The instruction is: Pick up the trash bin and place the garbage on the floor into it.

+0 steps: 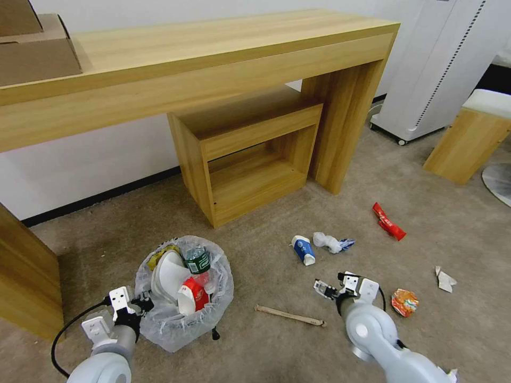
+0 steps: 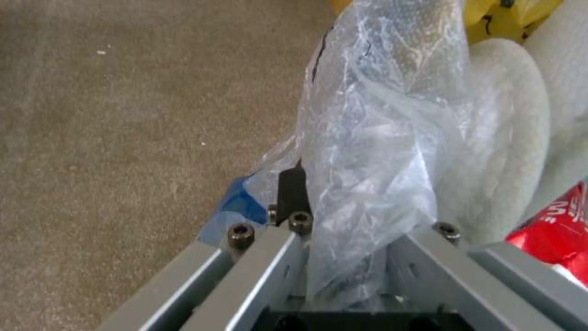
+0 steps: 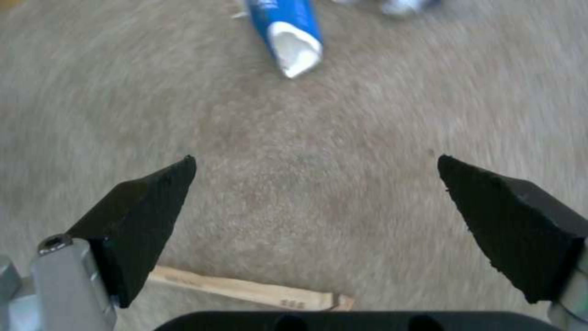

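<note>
Left gripper (image 1: 139, 304) low at the near left, fingers closed on the rim of the trash bin (image 1: 183, 324); from the left wrist, crinkled clear bag (image 2: 374, 151) is pinched between the grey finger links. Bin stands on the tan carpet (image 1: 255, 351), one thin black foot showing at its near right side. Inside: a green-labelled bottle (image 1: 198, 260) upright, a red and white wrapper (image 1: 192, 295), white curved paper, something yellow at the back. Right gripper (image 1: 334, 287) hangs above bare carpet at the near right, its black pads (image 3: 147, 220) wide apart, holding nothing. Wooden stick (image 1: 290, 315) lies flat between bin and right gripper, just short of the pads. Orange wrapper (image 1: 404, 302) lies right of that gripper, paper scrap (image 1: 444, 279) beyond it. Farther out, a blue and white paper cup (image 1: 304, 249) on its side, crumpled tissue (image 1: 329, 242) just beside it. Red wrapper (image 1: 388, 222) farther right. Wooden desk (image 1: 213, 58) and low shelf (image 1: 250, 154) stand against the wall.
</note>
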`<state>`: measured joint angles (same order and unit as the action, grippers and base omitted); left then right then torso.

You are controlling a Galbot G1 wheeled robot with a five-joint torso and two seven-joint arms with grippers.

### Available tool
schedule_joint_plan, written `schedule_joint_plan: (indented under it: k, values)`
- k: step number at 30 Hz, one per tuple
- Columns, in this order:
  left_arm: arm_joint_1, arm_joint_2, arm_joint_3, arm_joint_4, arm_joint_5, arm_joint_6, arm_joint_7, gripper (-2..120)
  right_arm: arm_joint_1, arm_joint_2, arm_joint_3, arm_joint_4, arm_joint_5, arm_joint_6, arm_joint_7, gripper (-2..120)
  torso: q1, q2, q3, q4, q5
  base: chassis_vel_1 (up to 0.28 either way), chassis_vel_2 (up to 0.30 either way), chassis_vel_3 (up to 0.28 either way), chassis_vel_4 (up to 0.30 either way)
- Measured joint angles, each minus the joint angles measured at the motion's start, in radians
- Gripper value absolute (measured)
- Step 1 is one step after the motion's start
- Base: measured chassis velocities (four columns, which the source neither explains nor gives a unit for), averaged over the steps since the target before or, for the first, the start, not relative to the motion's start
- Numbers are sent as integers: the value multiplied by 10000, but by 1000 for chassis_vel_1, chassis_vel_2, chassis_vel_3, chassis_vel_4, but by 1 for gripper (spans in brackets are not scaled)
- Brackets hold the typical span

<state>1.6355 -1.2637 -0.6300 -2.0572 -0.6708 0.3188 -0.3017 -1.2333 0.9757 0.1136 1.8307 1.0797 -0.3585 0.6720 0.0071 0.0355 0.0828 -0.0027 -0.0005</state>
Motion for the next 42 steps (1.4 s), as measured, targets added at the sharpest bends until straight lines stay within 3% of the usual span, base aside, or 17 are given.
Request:
schedule_joint_plan:
  k: [1, 2, 5, 6, 9, 14, 16, 23, 29, 42]
  values:
    - [-12, -48, -8, 0, 13, 0, -1, 1, -67, -571, -309, -2, -603, 38, -785, 100, 0, 1, 0, 1, 1, 0, 0, 0, 0]
    - [-12, -48, -8, 0, 13, 0, -1, 1, -67, -571, -309, -2, -603, 38, -785, 100, 0, 1, 0, 1, 1, 0, 0, 0, 0]
    - [-24, -215, -11, 46, 109, -21, 14, 1, -63, -1989, -1332, -433, -2753, 1035, -3027, 100, 0, 0, 0, 3, 3, 0, 0, 0, 0]
    - [-24, -215, -11, 46, 109, -21, 14, 1, -63, -1989, -1332, -433, -2753, 1035, -3027, 100, 0, 0, 0, 3, 3, 0, 0, 0, 0]
    - [-24, -312, -25, 127, 194, -104, 64, 1, 579, -3141, -2545, -1480, -5458, 2780, -5226, 100, 0, 0, 0, 3, 3, 0, 0, 0, 0]
    - [-12, -410, -36, 152, 254, -137, 79, 1, 1325, -3578, -3545, -1931, -6127, 3374, -5818, 97, 0, 1, -1, 1, -1, 0, 0, 0, 0]
    - [-12, -478, -38, 156, 285, -139, 80, 1, 1947, -3615, -4227, -2687, -7168, 4336, -6467, 92, 0, 0, 0, 6, 3, 0, 0, 0, 0]
    - [-124, -491, 64, 329, 325, -142, 84, 1, 2357, -4001, -5400, -3065, -7392, 4404, -6459, 100, 0, 0, 0, -3, -4, 0, 0, 0, 0]
    - [-45, -721, 56, 437, 526, -218, 137, 1, 2961, -3570, -6437, -3718, -6810, 4361, -6273, 99, 0, 0, 0, 3, 1, 0, 0, 0, 0]
    - [72, -794, -8, 468, 604, -308, 186, 1, 3290, -2685, -6707, -4713, -6930, 4591, -6146, 98, 0, 1, 0, 3, -1, 0, 0, 0, 0]
